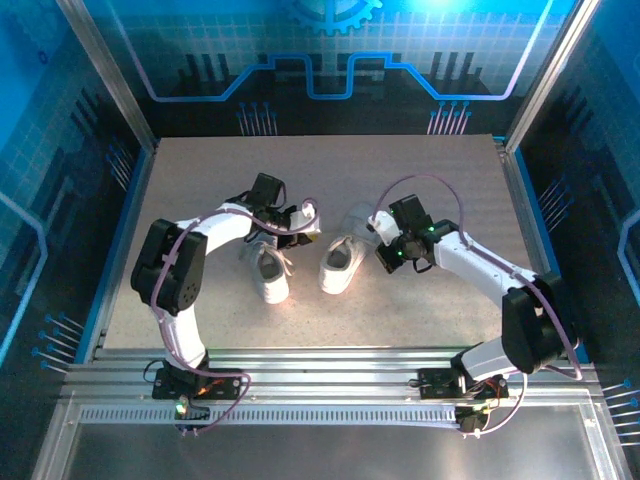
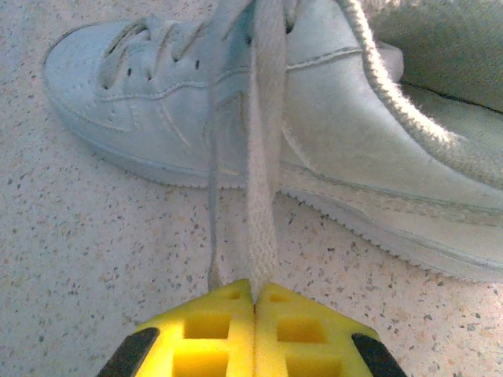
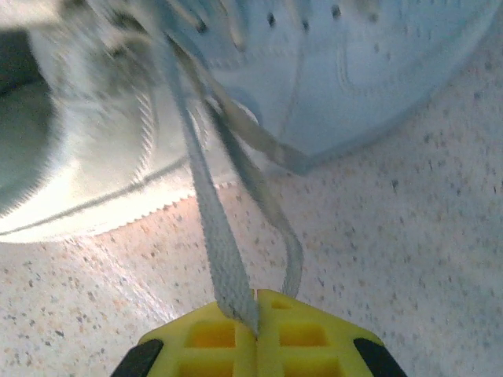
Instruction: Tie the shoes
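Two small white shoes stand side by side mid-table, the left shoe [image 1: 268, 272] and the right shoe [image 1: 341, 264]. My left gripper [image 1: 308, 222] hovers between their far ends. Its yellow jaws [image 2: 255, 289] are shut on a flat white lace [image 2: 263, 173] that runs taut up to a shoe [image 2: 157, 102] lying toe-left. My right gripper [image 1: 383, 256] sits just right of the right shoe. Its jaws [image 3: 257, 302] are shut on another lace [image 3: 212, 228] leading up to a shoe [image 3: 354, 71]. A second strand [image 3: 291, 251] loops down beside that lace.
The speckled tabletop [image 1: 420, 170] is fenced by metal frame posts and blue panels on three sides. A rail plate [image 1: 320, 370] carrying both arm bases runs along the near edge. Cables arc over each arm.
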